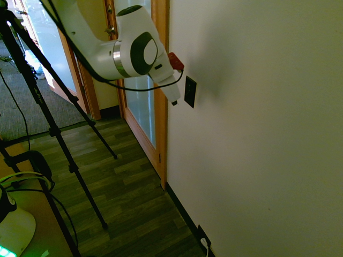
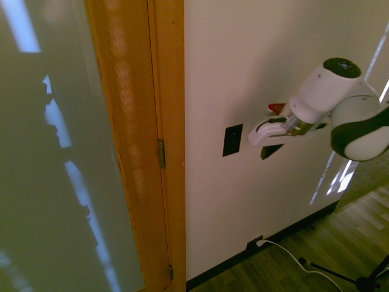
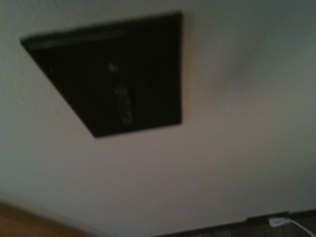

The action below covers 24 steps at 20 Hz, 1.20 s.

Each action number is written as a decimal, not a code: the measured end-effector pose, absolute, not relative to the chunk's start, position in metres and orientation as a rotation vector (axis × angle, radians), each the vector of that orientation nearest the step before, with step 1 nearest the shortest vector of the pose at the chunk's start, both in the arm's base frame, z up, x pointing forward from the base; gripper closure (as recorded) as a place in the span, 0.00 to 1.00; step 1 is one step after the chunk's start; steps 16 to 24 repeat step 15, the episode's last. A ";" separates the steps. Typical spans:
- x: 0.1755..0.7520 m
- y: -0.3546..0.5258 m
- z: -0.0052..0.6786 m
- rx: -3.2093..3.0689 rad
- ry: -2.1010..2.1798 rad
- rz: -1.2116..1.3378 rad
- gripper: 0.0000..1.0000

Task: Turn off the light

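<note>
No lamp shows in any view; the light itself is out of sight. Its switch [image 1: 189,92] is a small black upright plate on the cream wall, just right of the wooden door frame. My gripper [image 1: 174,101] hangs close in front of the plate, a short gap from the wall, and is shut with nothing in it. From the other side, the switch [image 2: 232,140] sits left of the gripper [image 2: 269,151], which points at it. In the wrist view the blurred switch [image 3: 118,74] takes up the upper left, with a small toggle at its middle.
A wooden door frame [image 2: 152,146] with a frosted glass door [image 1: 140,107] borders the switch. Low on the wall, by the dark baseboard, is a black outlet plate [image 2: 253,246] with a white plug [image 3: 279,220] and cord. The floor below is wood planks.
</note>
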<state>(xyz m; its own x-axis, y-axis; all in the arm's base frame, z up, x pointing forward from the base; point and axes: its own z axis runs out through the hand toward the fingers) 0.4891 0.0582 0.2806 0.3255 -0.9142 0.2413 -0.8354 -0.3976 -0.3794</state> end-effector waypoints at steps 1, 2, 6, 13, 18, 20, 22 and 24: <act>0.475 0.059 0.285 -2.396 1.601 -0.626 1.00; 0.462 0.059 0.289 -2.393 1.595 -0.627 1.00; 0.415 0.063 0.301 -2.394 1.591 -0.622 1.00; 0.390 0.077 0.291 -2.379 1.588 -0.603 1.00; 0.386 0.080 0.285 -2.379 1.584 -0.602 1.00; 0.386 0.080 0.285 -2.379 1.584 -0.602 1.00; 0.386 0.080 0.285 -2.379 1.584 -0.602 1.00; 0.386 0.080 0.285 -2.379 1.584 -0.602 1.00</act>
